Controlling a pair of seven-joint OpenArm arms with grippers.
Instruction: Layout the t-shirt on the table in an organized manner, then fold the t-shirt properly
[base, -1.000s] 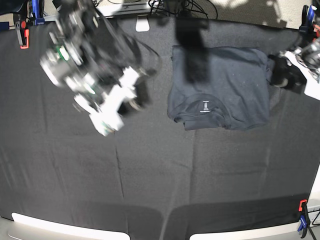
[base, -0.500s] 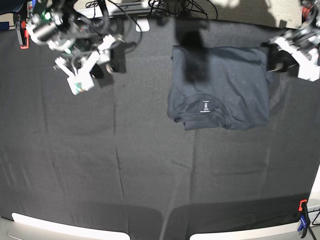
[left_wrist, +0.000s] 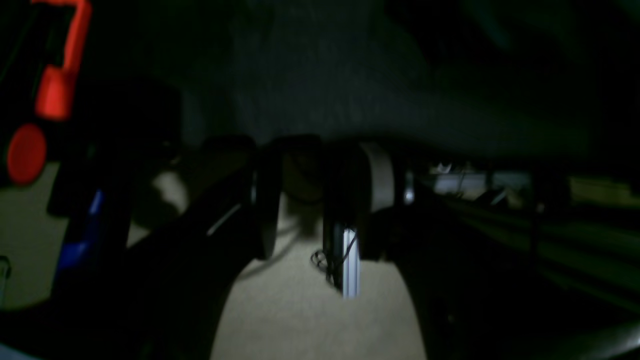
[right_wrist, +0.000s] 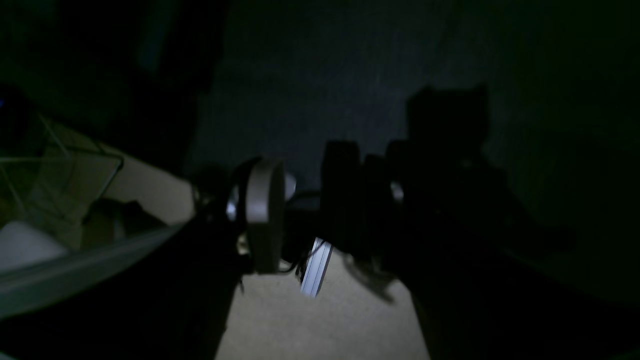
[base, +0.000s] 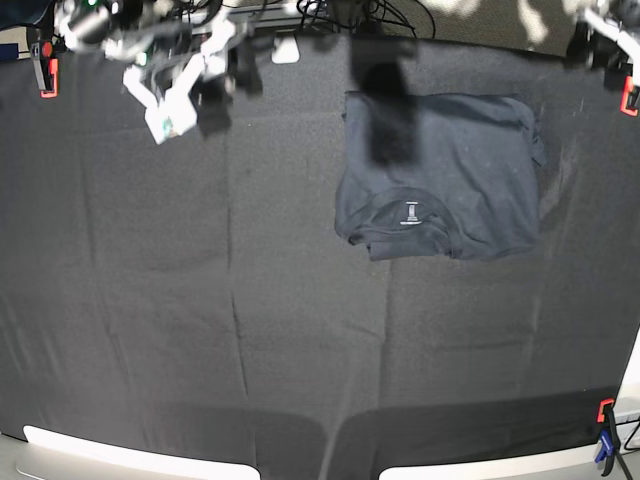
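The t-shirt (base: 450, 170) lies folded into a compact rectangle on the far middle-right of the table (base: 300, 330), its white neck label facing the near side. Neither gripper touches it. My right gripper (base: 190, 108) hovers over the far left of the table, well left of the shirt, its jaws apart and empty. In the dark right wrist view, the right gripper (right_wrist: 330, 210) shows only cloth and floor between its fingers. My left gripper (base: 600, 35) sits at the far right corner, partly cut off. Seen from its own wrist, the left gripper (left_wrist: 300, 200) is open and empty.
Red clamps hold the cloth at the far left corner (base: 42, 68) and far right edge (base: 628, 95). A red and blue clamp (base: 605, 435) sits at the near right. Cables (base: 340, 12) and a white block (base: 285, 48) lie along the far edge.
My right arm has swung from above the table's left half up to the far left corner. My left arm has pulled back from the shirt's right edge to the far right corner. The shirt stayed still.
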